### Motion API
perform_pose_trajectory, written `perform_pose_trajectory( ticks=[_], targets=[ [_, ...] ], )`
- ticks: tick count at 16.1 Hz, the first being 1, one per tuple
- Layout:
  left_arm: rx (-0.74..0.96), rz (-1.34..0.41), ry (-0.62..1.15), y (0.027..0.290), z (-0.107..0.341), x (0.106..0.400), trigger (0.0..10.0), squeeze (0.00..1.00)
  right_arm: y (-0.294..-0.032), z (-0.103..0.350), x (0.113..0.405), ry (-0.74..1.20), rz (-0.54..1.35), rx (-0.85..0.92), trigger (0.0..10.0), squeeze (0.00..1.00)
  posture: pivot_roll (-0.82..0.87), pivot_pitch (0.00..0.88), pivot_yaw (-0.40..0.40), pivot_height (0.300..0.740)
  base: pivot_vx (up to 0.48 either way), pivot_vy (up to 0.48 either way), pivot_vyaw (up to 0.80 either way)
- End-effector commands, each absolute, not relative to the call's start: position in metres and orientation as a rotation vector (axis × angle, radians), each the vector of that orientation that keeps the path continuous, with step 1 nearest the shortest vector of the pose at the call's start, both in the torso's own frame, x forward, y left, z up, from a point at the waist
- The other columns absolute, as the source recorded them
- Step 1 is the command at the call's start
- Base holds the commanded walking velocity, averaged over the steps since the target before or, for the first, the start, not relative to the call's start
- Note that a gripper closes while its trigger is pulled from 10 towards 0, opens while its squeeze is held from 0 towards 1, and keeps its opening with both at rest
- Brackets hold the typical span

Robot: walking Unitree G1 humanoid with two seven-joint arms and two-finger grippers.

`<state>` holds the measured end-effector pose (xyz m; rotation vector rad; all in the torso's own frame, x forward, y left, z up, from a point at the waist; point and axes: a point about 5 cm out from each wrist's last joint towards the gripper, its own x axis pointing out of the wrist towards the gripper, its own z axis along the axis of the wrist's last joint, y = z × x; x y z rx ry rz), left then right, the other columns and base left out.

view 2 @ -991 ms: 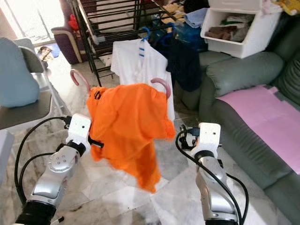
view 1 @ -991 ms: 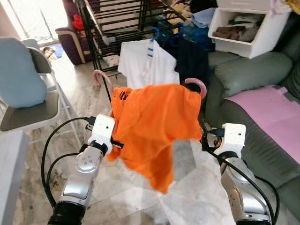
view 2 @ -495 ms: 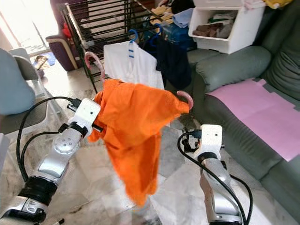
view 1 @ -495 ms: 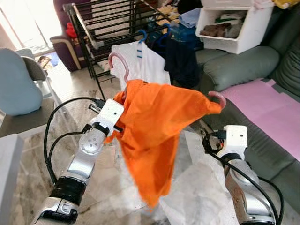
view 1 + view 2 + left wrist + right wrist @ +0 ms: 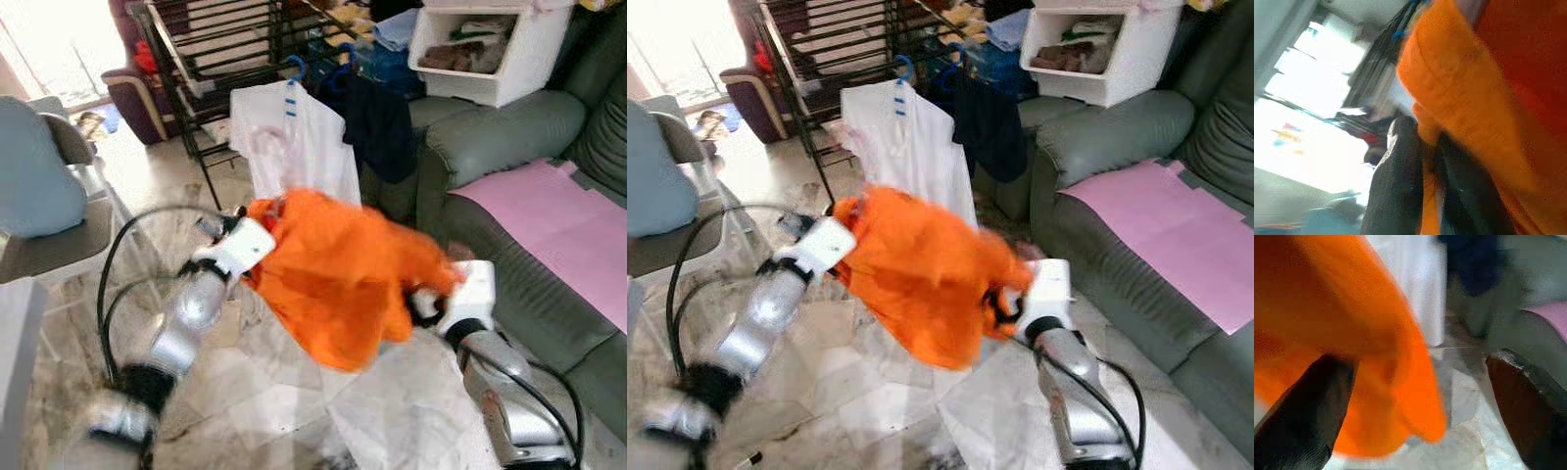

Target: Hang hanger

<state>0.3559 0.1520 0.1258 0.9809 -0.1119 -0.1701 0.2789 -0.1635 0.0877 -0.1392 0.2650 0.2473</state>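
An orange shirt (image 5: 343, 284) draped over a pink hanger hangs bunched between my two arms, blurred by motion. The hanger is almost wholly hidden under the cloth. My left gripper (image 5: 265, 266) holds the shirt's near left edge; in the left wrist view its black fingers (image 5: 1400, 181) are shut with orange cloth pinched between them. My right gripper (image 5: 1415, 416) is open wide, and the shirt's lower fold (image 5: 1376, 396) hangs over one finger. The black drying rack (image 5: 216, 39) stands behind, beyond the shirt.
On the rack hang a white shirt on a blue hanger (image 5: 294, 137) and a dark garment (image 5: 377, 122). A grey-green sofa (image 5: 509, 137) with a pink mat (image 5: 558, 211) and a white bin (image 5: 485, 54) lies right. A chair with a blue cushion (image 5: 39, 186) stands left.
The orange shirt has dropped lower and swung to the right, onto my right gripper. My left arm has risen a little. The pink hook that stood up is no longer distinct.
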Motion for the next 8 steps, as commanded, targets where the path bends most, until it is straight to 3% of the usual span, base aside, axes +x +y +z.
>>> perform_pose_trajectory(
  ticks=[1, 2, 4, 8],
  targets=[
    [1.075, -0.094, -0.089, 0.165, 0.13, 0.364, 10.0, 0.0, -0.148, 0.096, 0.28, 0.251, 0.369, -0.191, 10.0, 0.0, -0.2, 0.0, 0.117, 0.74, 0.0, 0.0, 0.0],
    [1.166, 0.01, -0.039, 0.177, 0.133, 0.375, 10.0, 0.0, -0.141, 0.09, 0.273, 0.326, 0.515, -0.248, 10.0, 0.0, -0.21, 0.0, 0.117, 0.74, 0.0, 0.0, 0.0],
    [1.081, 0.086, 0.015, 0.19, 0.141, 0.383, 10.0, 0.0, -0.133, 0.079, 0.256, 0.409, 0.676, -0.299, 10.0, 0.0, -0.22, 0.0, 0.119, 0.74, 0.0, 0.0, 0.0],
    [0.623, 0.092, 0.217, 0.189, 0.135, 0.39, 10.0, 0.0, -0.134, 0.057, 0.23, 0.58, 0.777, -0.328, 10.0, 0.0, -0.23, 0.0, 0.126, 0.74, 0.0, 0.0, 0.0]
  ],
)
